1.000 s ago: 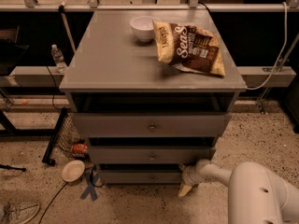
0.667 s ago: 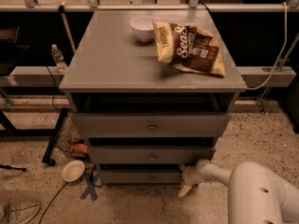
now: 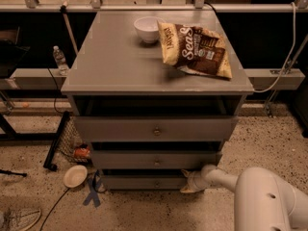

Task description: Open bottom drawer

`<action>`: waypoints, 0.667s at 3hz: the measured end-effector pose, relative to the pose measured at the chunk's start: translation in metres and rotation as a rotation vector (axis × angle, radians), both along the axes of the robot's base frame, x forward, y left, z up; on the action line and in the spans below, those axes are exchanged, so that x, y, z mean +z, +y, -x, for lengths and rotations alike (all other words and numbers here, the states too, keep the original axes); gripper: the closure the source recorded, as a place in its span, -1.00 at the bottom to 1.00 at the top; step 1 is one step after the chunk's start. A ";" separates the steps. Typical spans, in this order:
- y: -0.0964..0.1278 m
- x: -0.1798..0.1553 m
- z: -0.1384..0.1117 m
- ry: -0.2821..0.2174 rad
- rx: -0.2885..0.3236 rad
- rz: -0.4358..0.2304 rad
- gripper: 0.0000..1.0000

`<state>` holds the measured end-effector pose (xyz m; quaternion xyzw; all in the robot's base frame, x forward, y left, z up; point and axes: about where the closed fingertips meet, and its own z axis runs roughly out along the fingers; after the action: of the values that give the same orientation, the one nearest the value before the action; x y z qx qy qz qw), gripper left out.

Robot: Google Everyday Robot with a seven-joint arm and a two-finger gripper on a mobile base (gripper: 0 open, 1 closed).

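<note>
The grey cabinet has three drawers stacked one under another. The bottom drawer (image 3: 144, 182) is the lowest and slimmest front, just above the floor, with a small round knob (image 3: 156, 183) at its centre. The middle drawer (image 3: 155, 161) and the taller top drawer (image 3: 155, 129) sit above it. My gripper (image 3: 188, 183) reaches in from the lower right on a white arm (image 3: 260, 196) and rests against the right end of the bottom drawer front, to the right of the knob.
A white bowl (image 3: 146, 29) and a chip bag (image 3: 195, 48) lie on the cabinet top. On the floor to the left are a small dish (image 3: 75, 175), blue tape (image 3: 92, 191) and a black stand leg (image 3: 57, 141); a water bottle (image 3: 59, 59) stands on the ledge behind.
</note>
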<state>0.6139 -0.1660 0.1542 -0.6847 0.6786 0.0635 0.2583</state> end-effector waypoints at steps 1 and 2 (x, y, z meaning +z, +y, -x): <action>0.002 -0.002 0.001 0.003 0.002 -0.001 0.36; 0.002 0.003 0.002 0.003 0.002 -0.002 0.83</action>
<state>0.6124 -0.1640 0.1571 -0.6850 0.6783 0.0654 0.2577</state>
